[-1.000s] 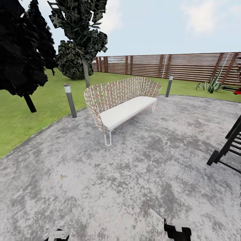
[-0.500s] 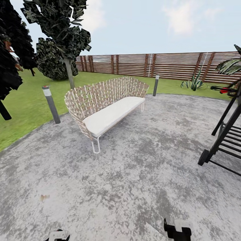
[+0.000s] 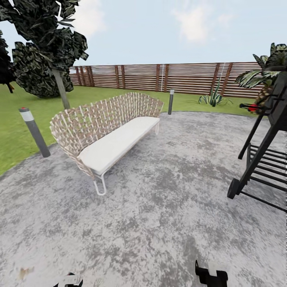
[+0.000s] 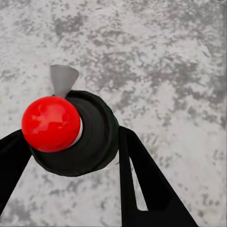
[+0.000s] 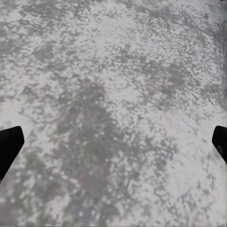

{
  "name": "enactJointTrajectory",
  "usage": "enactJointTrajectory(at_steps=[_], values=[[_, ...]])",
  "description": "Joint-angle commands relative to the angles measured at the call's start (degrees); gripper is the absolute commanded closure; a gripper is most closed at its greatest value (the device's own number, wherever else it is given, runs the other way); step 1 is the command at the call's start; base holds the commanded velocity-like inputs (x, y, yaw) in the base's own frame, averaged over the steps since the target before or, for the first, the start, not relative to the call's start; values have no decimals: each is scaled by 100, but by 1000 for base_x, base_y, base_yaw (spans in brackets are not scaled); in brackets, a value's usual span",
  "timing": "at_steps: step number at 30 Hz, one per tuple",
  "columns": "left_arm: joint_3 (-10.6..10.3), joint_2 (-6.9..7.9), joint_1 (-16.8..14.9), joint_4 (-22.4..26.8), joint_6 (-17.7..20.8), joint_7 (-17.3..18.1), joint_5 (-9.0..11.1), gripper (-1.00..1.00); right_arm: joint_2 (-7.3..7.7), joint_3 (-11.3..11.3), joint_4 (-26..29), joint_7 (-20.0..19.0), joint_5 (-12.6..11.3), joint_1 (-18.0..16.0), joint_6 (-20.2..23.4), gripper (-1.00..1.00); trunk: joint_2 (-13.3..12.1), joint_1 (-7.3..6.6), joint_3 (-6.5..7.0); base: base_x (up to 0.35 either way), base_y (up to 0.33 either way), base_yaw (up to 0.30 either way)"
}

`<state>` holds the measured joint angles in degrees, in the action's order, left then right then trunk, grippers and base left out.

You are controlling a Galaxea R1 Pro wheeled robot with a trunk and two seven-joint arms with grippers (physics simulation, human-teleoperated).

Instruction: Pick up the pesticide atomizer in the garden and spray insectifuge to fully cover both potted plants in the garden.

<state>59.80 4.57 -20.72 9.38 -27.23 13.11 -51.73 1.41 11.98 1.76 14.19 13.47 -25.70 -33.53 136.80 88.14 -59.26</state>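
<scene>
In the left wrist view my left gripper (image 4: 71,137) is shut on the pesticide atomizer (image 4: 97,135), seen from above: a round black top with a red knob and a grey nozzle cone, held over the paving. Black fingers (image 4: 142,179) press its sides. In the head view the left gripper (image 3: 68,280) sits at the bottom edge. My right gripper (image 5: 116,142) is open, nothing between its fingers, and peeks in low in the head view (image 3: 210,275). The garden's grey speckled paved round (image 3: 167,207) lies ahead. The potted plants are out of view.
A woven bench with a white cushion (image 3: 105,129) stands ahead left. A black slatted rack (image 3: 263,159) is at the right, a palm (image 3: 265,69) behind it. Bollard lights (image 3: 34,131) edge the lawn. A spiky striped plant (image 3: 214,97) grows by the brown fence (image 3: 179,77).
The whole head view has shifted: the camera has swung to the right, so the bench slides left and the rack and palm come further in. Both grippers hold their poses.
</scene>
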Motion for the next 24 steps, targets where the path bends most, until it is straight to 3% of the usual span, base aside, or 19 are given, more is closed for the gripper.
enactJointTrajectory(at_steps=[1, 6, 24], values=[[49, 0, -2, 3, -11, 44, -13, 100, -1, 33, -9, 31, 62, -6, -13, -100, 2, 2, -5, 324, 65, -266], [49, 0, -2, 3, -11, 43, -21, 100, -1, 33, -9, 31, 67, -6, -13, -100, 2, 2, -5, 334, 15, -204], [49, 0, -2, 3, -11, 37, -16, 100, 9, 33, -16, 46, 72, 24, -19, -100, 2, 2, -5, 339, 0, -6]])
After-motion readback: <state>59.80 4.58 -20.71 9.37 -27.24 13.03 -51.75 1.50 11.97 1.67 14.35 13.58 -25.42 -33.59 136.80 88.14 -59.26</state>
